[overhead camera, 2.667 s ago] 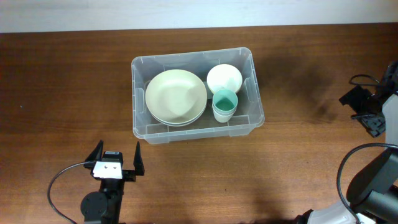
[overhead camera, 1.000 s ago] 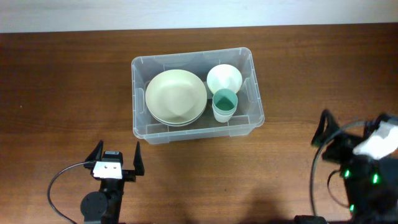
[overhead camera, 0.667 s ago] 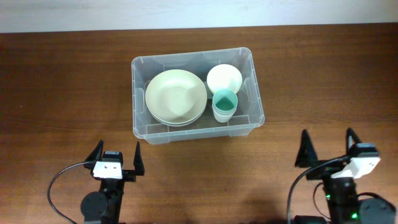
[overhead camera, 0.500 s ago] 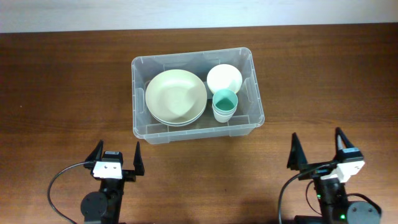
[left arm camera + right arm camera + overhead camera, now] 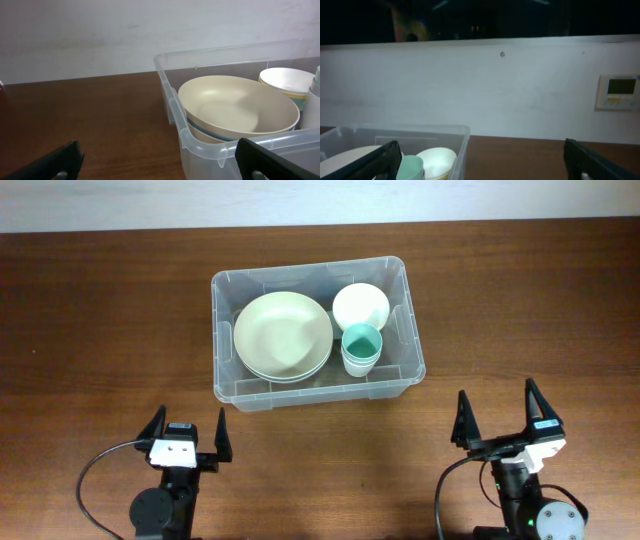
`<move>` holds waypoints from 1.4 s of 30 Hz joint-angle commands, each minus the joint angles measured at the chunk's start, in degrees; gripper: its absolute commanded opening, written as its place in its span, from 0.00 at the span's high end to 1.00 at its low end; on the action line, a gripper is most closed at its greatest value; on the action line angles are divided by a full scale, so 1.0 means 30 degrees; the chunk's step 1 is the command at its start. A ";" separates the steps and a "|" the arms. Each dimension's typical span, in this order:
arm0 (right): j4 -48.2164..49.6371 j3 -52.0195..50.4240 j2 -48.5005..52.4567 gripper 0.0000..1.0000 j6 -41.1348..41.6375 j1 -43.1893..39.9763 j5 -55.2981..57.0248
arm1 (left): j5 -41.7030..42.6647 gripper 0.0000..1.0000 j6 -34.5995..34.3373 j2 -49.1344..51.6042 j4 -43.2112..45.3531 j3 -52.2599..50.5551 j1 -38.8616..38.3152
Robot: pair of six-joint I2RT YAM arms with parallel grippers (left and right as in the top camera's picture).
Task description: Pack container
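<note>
The clear plastic container [image 5: 225, 385] stands in the middle of the table. Inside it lie stacked cream bowls [image 5: 282, 335], a small white bowl [image 5: 361, 304] and a green cup [image 5: 361, 347]. My left gripper [image 5: 186, 434] is open and empty near the front edge, left of the container. My right gripper [image 5: 500, 420] is open and empty near the front edge, right of it. The left wrist view shows the container's near corner [image 5: 200, 145] and the cream bowls [image 5: 240, 107]. The right wrist view shows the container [image 5: 460, 137], the cup [image 5: 411, 167] and the white bowl [image 5: 437, 160].
The brown wooden table [image 5: 100, 310] spreads around the container. A white wall [image 5: 480, 85] with a small panel [image 5: 617, 91] stands behind the table. Black cables [image 5: 95, 480] loop beside both arm bases.
The right arm has swung in from the far right edge to the front right of the table, its gripper open and about level. The left arm and the container have not moved.
</note>
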 commanded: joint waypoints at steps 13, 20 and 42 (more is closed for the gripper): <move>0.0437 -0.2506 -0.0233 0.01 -0.0029 0.1224 0.1494 | -0.0058 0.01 -0.0124 -0.0168 -0.0102 -0.0058 0.0117; -0.1341 -0.2506 -0.0233 0.01 -0.0095 0.1224 0.1552 | -0.0058 0.01 -0.0124 -0.0168 -0.0102 -0.0058 0.0117; -0.3432 -0.2506 -0.0233 0.01 -0.0087 0.1231 0.1545 | -0.0058 0.01 -0.0124 -0.0168 -0.0102 -0.0058 0.0117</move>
